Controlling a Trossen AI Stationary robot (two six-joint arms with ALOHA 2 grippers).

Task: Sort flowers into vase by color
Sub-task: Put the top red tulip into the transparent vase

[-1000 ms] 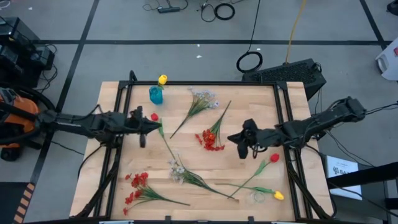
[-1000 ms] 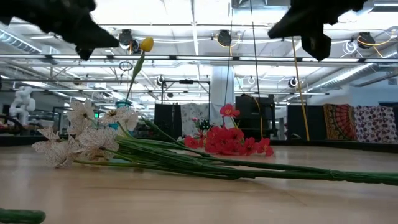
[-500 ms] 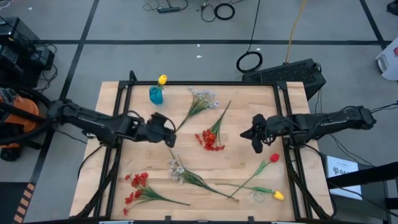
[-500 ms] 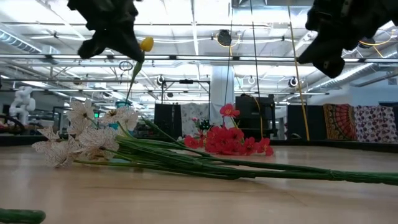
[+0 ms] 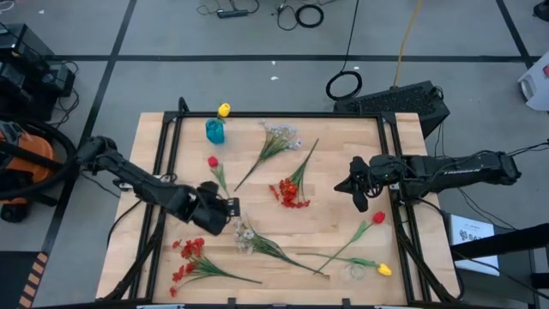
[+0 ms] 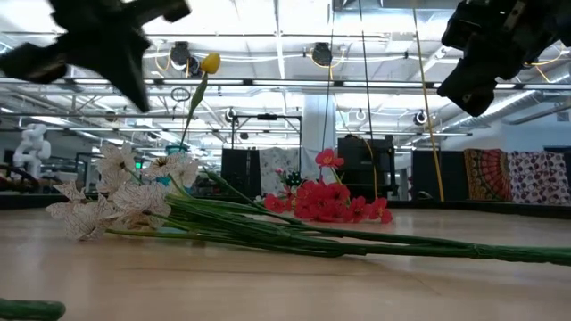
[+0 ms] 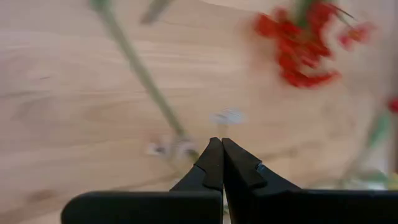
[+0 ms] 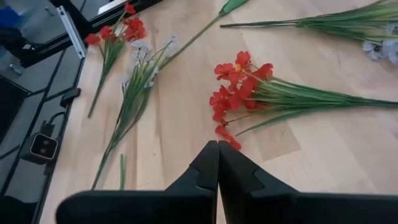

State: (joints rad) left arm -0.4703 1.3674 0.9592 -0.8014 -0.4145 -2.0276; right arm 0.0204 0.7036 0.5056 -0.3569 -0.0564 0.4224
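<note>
Light is bright and even from above; the desk (image 5: 343, 154) shows only soft, faint shadows. At desk height, ceiling lamps glare white and both arms read as dark silhouettes. The left wrist view is smeared by motion blur, its red flowers (image 7: 298, 43) streaked. The right wrist view is sharp, its red spray (image 8: 239, 87) crisp.
</note>
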